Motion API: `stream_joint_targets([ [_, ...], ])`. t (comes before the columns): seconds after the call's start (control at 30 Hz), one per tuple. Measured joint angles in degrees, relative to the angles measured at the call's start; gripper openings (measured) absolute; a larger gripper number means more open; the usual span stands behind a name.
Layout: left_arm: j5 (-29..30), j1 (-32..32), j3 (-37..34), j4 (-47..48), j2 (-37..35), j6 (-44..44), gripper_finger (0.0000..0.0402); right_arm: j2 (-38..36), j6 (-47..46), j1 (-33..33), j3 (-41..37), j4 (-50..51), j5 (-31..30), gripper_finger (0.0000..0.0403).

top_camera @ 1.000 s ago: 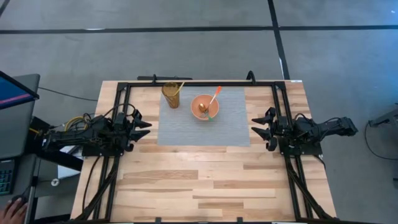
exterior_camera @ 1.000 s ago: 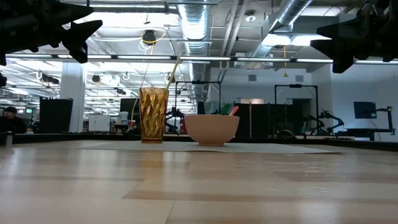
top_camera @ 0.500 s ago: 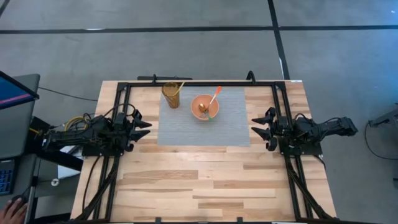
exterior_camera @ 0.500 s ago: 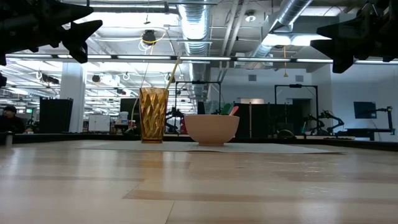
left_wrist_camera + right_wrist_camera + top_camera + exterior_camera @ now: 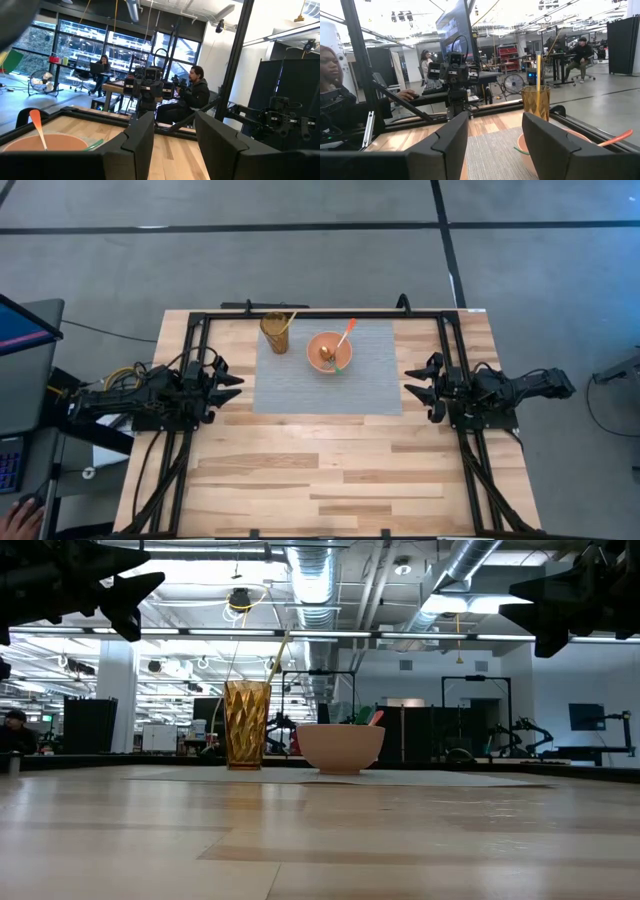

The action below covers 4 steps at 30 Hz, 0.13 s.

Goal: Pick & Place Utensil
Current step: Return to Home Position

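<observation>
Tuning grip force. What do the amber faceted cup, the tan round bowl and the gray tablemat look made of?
The amber faceted cup looks like glass or clear plastic: translucent, background light shows through. The tan round bowl is opaque, smooth, matte: plastic or ceramic, can't tell. The gray tablemat looks woven, finely ribbed: fabric or vinyl.

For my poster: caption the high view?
Orange glass cup, brown bowl on gray tablemat; left arm, right arm parked beside.

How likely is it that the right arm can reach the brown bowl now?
Probably yes. The right hand, open and empty, hangs off to the right, and only bare gray tablemat lies between it and the brown bowl. The orange cup stands on the bowl's other side.
</observation>
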<state>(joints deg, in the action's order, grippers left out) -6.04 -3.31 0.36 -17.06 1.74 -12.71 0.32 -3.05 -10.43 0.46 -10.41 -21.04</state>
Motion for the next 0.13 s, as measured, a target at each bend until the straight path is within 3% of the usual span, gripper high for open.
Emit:
stream_joint_targets([
  [0.13,0.0,0.0,0.0,0.0,0.0,0.0,0.0145,0.0,0.0,0.0,0.0,0.0,0.0,0.0183],
])
